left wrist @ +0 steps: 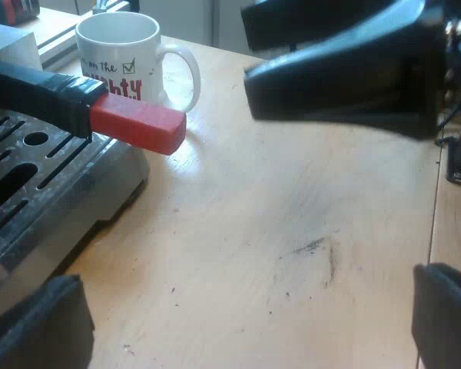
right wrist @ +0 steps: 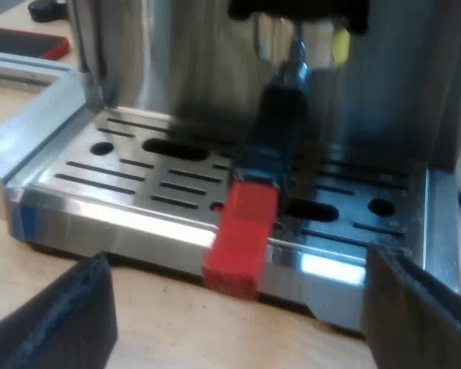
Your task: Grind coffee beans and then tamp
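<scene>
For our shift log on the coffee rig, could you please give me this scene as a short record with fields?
Holder: at the front of the machine, its red end jutting out past the drip tray
Mug: upright on the wooden table, beside the machine
Left gripper: open, over the table, holding nothing
Right gripper: open, lined up with the red end, not gripping it

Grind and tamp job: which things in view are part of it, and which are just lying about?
For the job:
- espresso machine
- holder's handle, locked into the machine's front, red end towards the cameras

Lying about:
- white mug on the table, near the handle's red end
- flat red-and-dark thing beyond the machine, too blurred to name
</scene>
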